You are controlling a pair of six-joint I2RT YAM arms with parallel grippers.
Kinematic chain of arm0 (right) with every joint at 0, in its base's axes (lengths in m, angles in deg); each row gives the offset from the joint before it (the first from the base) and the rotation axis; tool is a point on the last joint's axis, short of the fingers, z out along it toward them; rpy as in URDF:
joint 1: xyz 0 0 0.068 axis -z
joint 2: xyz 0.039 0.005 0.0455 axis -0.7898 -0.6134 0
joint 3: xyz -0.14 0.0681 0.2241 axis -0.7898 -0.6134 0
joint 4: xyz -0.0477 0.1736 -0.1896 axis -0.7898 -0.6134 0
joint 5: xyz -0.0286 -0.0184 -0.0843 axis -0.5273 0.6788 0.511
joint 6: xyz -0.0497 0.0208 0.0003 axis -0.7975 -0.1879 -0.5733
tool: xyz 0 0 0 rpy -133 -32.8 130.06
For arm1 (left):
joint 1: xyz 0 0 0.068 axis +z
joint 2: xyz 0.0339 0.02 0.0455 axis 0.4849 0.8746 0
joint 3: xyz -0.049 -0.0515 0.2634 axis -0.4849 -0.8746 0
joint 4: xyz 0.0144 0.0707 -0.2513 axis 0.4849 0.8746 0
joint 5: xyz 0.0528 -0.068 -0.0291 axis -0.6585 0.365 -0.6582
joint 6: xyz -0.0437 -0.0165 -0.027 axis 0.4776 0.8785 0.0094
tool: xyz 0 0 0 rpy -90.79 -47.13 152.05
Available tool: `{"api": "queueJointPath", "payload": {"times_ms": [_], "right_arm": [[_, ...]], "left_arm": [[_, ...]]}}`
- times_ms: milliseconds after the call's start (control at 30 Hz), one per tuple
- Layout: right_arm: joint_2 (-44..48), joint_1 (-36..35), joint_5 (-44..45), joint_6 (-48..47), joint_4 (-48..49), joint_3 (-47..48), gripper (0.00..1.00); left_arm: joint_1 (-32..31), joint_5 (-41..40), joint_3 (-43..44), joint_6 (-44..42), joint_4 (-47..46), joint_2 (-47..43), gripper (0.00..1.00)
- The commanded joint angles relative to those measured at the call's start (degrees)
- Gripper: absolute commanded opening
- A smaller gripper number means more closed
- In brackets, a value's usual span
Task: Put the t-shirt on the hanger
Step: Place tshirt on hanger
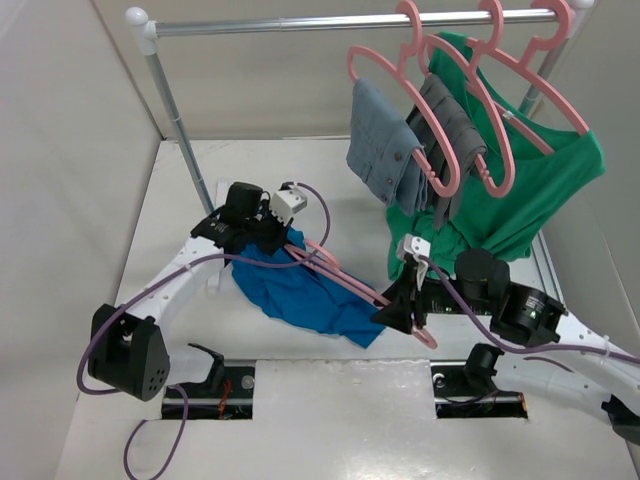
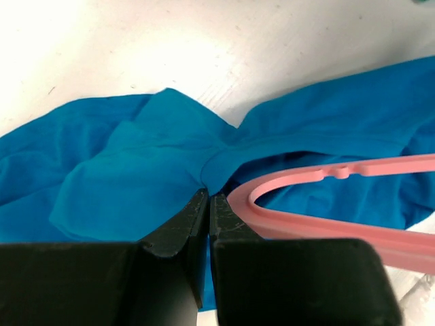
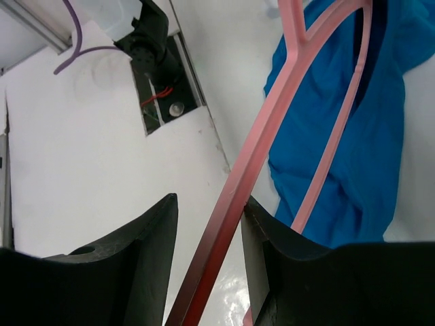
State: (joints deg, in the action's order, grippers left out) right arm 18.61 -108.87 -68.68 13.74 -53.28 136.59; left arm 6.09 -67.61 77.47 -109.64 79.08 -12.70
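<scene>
The blue t-shirt (image 1: pixel 300 295) lies crumpled on the white table. The pink hanger (image 1: pixel 350 280) lies slantwise across it, with one rounded end near my right gripper. My left gripper (image 1: pixel 283 237) is at the shirt's far edge. In the left wrist view the left gripper (image 2: pixel 207 195) is shut on a fold of the t-shirt (image 2: pixel 122 170), with the hanger's curved shoulder (image 2: pixel 306 178) just to its right. My right gripper (image 1: pixel 400 305) straddles the hanger. In the right wrist view the right gripper (image 3: pixel 211 200) has the hanger's bar (image 3: pixel 270 115) touching one finger with a gap to the other; the t-shirt (image 3: pixel 380 136) lies beyond.
A metal clothes rail (image 1: pixel 300 22) spans the back, its post (image 1: pixel 175 120) at the left. Pink hangers on it carry grey garments (image 1: pixel 385 145) and a green shirt (image 1: pixel 540 180) at the back right, hanging close above my right arm. Two dark base slots (image 1: pixel 215 390) lie at the near edge.
</scene>
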Motion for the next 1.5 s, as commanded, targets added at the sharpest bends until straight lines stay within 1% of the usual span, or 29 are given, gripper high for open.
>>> {"api": "queueJointPath", "payload": {"times_ms": [0, 133, 267, 333, 433, 500, 567, 667, 700, 800, 900, 1033, 1167, 1200, 1233, 1267, 1300, 1333, 1367, 1400, 1433, 1467], "right_arm": [[-1.22, -0.16, 1.53, -1.62, 10.42, -1.54, 0.00], [-4.57, -0.16, -0.93, -2.15, 14.11, -3.65, 0.00], [-5.10, -0.16, -0.41, -3.21, 15.87, -5.59, 0.00], [-2.47, -0.16, 0.91, -3.21, 18.67, -7.17, 0.00], [1.21, -0.16, 5.82, -3.81, 21.66, -9.89, 0.00], [2.63, -0.16, 8.20, -4.60, 24.65, -11.74, 0.00], [3.34, -0.16, 8.21, -6.88, 29.03, -14.29, 0.00], [2.73, -0.16, 8.21, -10.57, 31.86, -14.91, 0.00], [2.20, -0.16, 8.21, -11.20, 32.74, -15.43, 0.00], [1.58, -0.16, 7.59, -12.51, 37.04, -16.84, 0.00], [1.58, 0.37, 5.93, -14.27, 40.38, -17.37, 0.00], [1.58, 1.51, 2.68, -14.28, 44.25, -19.39, 0.00], [-0.26, 5.02, -2.59, -14.28, 47.77, -20.01, 0.00], [-1.13, 5.64, -6.00, -14.80, 48.65, -20.01, 0.00], [-2.88, 6.77, -7.60, -14.81, 49.44, -20.01, 0.00], [-3.68, 6.79, -8.92, -15.42, 49.97, -19.31, 0.00], [-4.39, 7.48, -11.28, -15.94, 50.67, -19.30, 0.00], [-4.92, 7.49, -12.61, -15.95, 50.68, -19.30, 0.00], [-5.62, 8.19, -13.93, -16.65, 51.46, -19.30, 0.00], [-5.63, 8.19, -15.07, -17.35, 51.47, -19.30, 0.00], [-5.63, 8.71, -17.26, -17.36, 51.47, -19.30, 0.00], [-5.63, 9.24, -18.06, -17.88, 51.47, -19.30, 0.00]], "left_arm": [[-0.55, 3.46, 2.32, -0.45, 2.11, -1.60, 0.00], [-0.55, 6.44, 4.25, 0.33, 4.04, -2.74, 0.00], [-0.55, 10.14, 7.50, 0.95, 8.69, -4.14, 0.00], [-0.55, 10.84, 8.04, 0.95, 9.23, -6.16, 0.00], [-0.55, 11.38, 8.04, 0.95, 10.81, -9.32, 0.00], [-0.55, 13.12, 8.04, 0.95, 11.52, -10.82, 0.00], [-1.08, 13.66, 8.04, 0.95, 11.52, -12.75, 0.00], [-4.23, 13.14, 9.17, 2.88, 9.85, -13.55, 0.00], [-6.50, 12.61, 9.18, 4.37, 9.32, -14.16, 0.00], [-8.89, 11.90, 9.79, 6.39, 6.60, -14.69, 0.00], [-8.90, 13.05, 11.89, 8.42, 4.49, -14.70, 0.00], [-8.90, 13.05, 14.89, 7.73, 4.49, -14.70, 0.00], [-10.21, 15.68, 16.03, 5.71, 6.41, -14.17, 0.00], [-10.91, 15.68, 16.03, 4.92, 7.46, -14.17, 0.00], [-10.92, 15.68, 15.51, 3.78, 7.47, -14.17, 0.04], [-10.92, 15.16, 15.51, 1.15, 8.08, -14.69, 0.12], [-10.92, 13.50, 15.51, -1.05, 8.61, -14.70, 0.32], [-10.92, 12.18, 15.51, -3.59, 8.62, -15.57, 0.40], [-10.92, 10.51, 15.51, -6.14, 8.62, -17.14, 0.44], [-10.92, 6.58, 14.72, -10.26, 8.62, -18.20, 0.47], [-10.92, 5.06, 14.72, -12.39, 7.05, -19.26, 0.54], [-10.92, 4.09, 13.93, -14.49, 6.51, -20.31, 0.58]]}}
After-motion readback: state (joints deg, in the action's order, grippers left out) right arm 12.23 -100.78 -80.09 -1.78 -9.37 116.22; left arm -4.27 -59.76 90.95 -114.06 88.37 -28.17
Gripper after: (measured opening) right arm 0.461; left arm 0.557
